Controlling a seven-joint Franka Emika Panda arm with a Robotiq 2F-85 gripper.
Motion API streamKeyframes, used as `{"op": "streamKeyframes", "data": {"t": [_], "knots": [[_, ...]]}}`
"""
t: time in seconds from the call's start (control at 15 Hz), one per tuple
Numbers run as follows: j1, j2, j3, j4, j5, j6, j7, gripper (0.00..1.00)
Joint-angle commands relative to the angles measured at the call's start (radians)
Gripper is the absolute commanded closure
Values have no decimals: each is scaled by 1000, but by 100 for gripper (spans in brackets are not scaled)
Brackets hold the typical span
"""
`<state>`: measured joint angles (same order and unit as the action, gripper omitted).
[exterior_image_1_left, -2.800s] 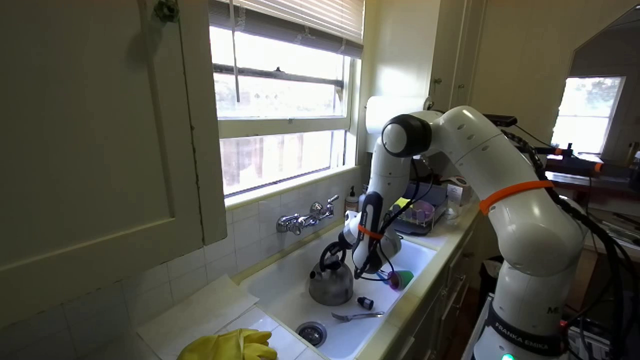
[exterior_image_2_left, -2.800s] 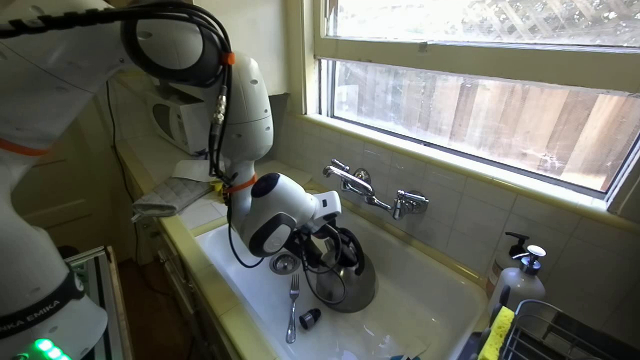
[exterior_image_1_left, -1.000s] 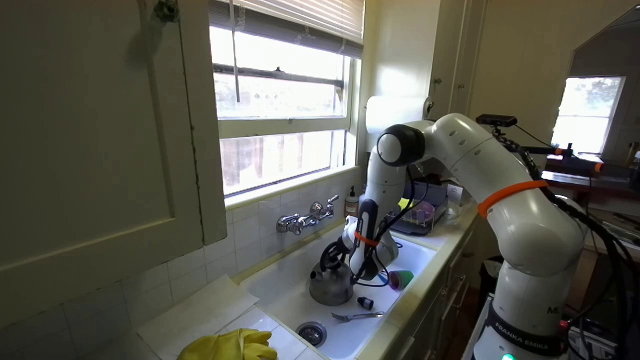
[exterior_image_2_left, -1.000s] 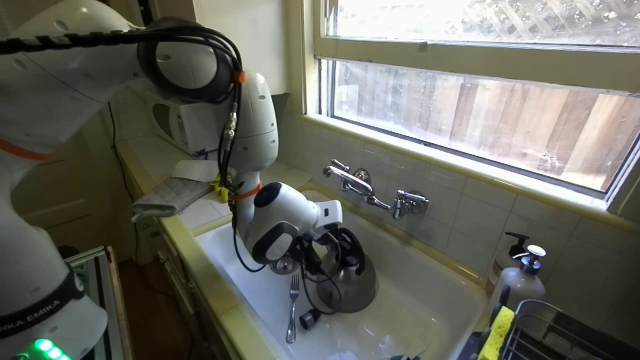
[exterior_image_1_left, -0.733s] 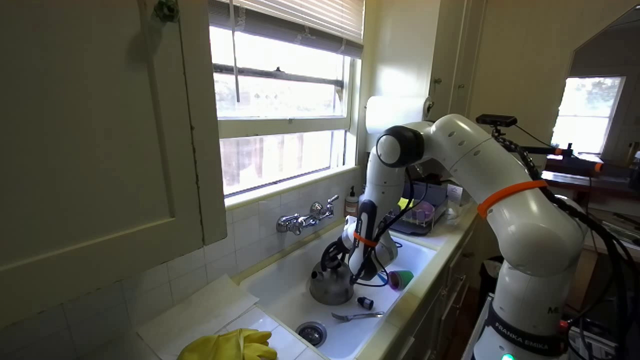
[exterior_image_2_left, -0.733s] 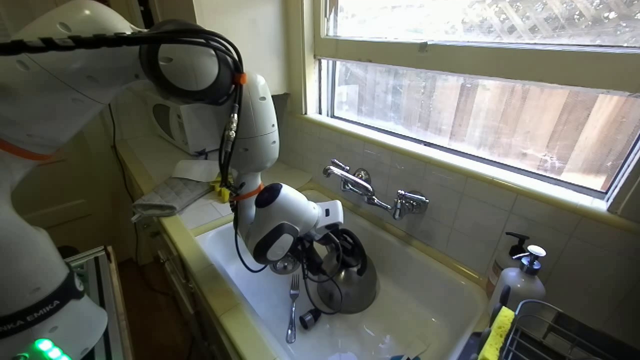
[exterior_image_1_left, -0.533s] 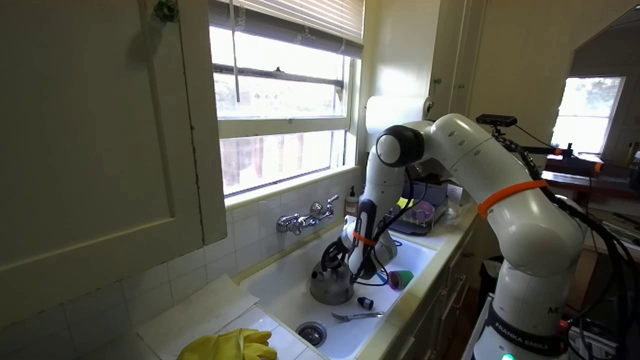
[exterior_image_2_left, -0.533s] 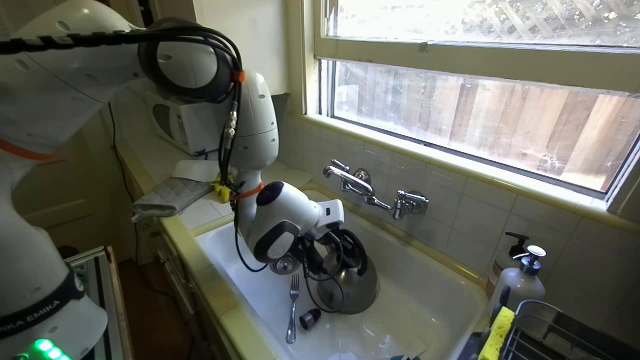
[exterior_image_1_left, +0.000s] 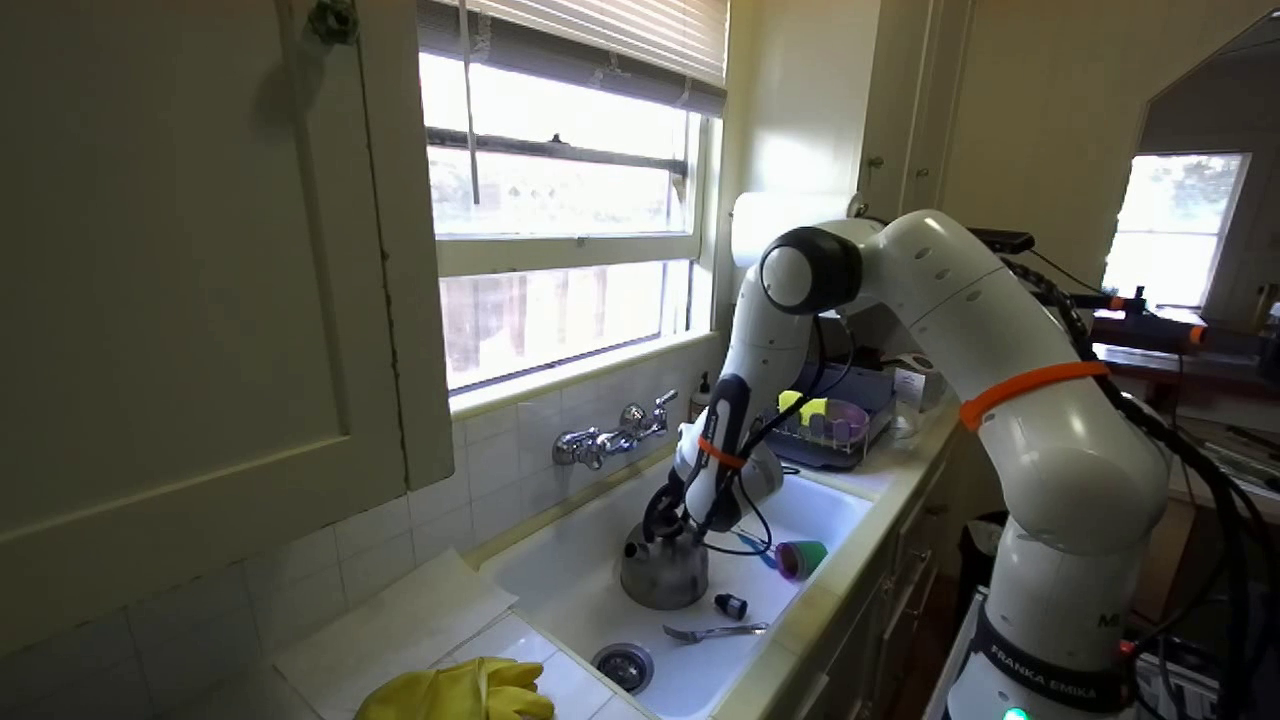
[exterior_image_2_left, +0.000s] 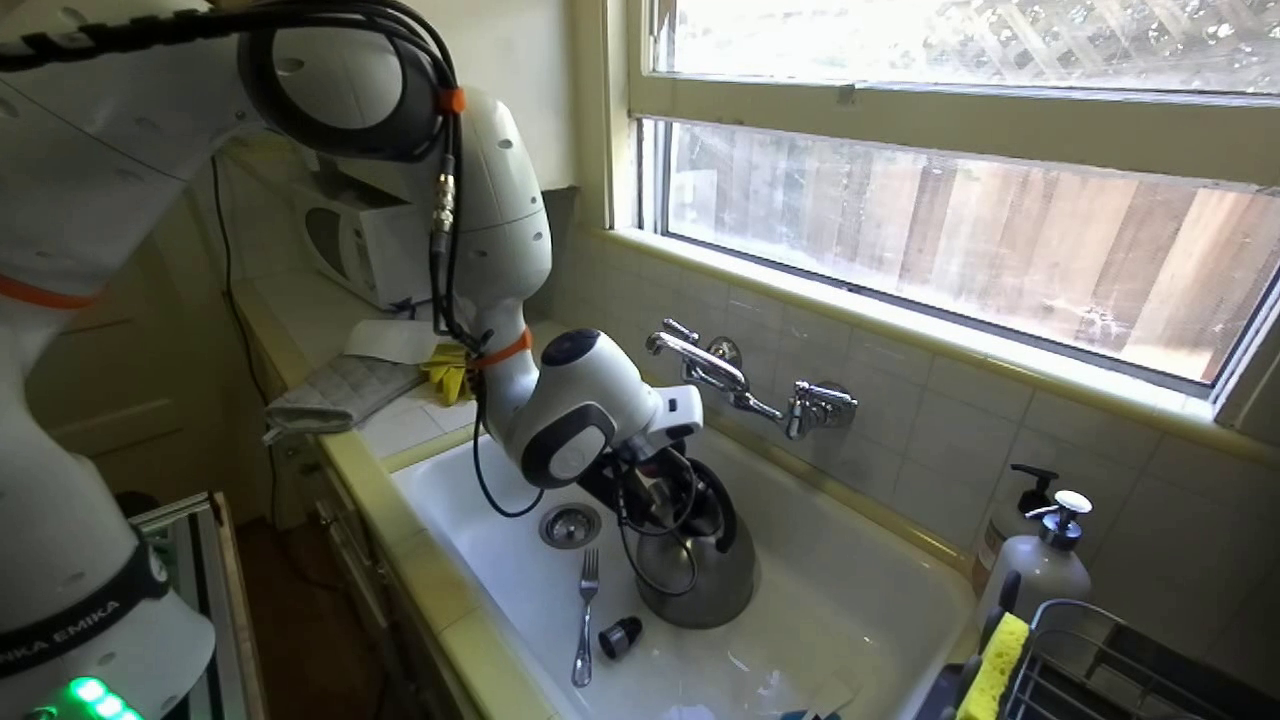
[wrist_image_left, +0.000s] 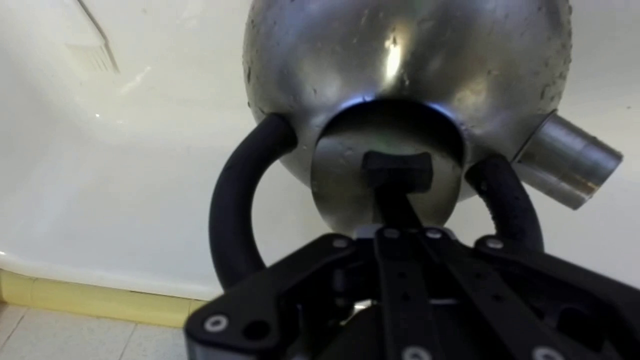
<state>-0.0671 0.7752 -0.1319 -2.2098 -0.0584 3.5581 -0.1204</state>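
Gripper (wrist_image_left: 397, 202) clamped on knob (wrist_image_left: 397, 170) of lid (wrist_image_left: 342, 182), AFAICT; lid tilted at mouth (wrist_image_left: 400, 114) of kettle (wrist_image_left: 407, 60), btwn handle (wrist_image_left: 234, 212) legs. IMO go slow, keep it square, don't snag handle; wet metal, may slip. Kettle upright in white sink (exterior_image_2_left: 850, 620), fork (exterior_image_2_left: 585, 620) + dark cap (exterior_image_2_left: 620, 637) nearby. Tiled bench (exterior_image_1_left: 515, 637) w/ yellow gloves (exterior_image_1_left: 450, 692); tap (exterior_image_2_left: 745, 398) on wall (exterior_image_2_left: 920, 420), window (exterior_image_2_left: 900, 220) above.

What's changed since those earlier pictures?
The robot's wrist has turned slightly. No new grab or release shows: the shut gripper is at the knob on the lid of the kettle, but I can't tell whether it grips it. The kettle barely moved; the fork and yellow gloves stayed put.
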Motion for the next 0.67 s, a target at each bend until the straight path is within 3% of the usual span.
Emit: {"op": "streamKeyframes", "data": {"t": [0.0,0.2,0.27,0.33,0.6], "knots": [[26,41,-24,24,9,-41,-15,100],[29,44,-28,23,9,-24,-16,100],[28,44,-28,23,8,-29,-17,90],[25,44,-26,24,4,-33,-17,74],[34,48,-47,29,6,-55,-29,48]]}}
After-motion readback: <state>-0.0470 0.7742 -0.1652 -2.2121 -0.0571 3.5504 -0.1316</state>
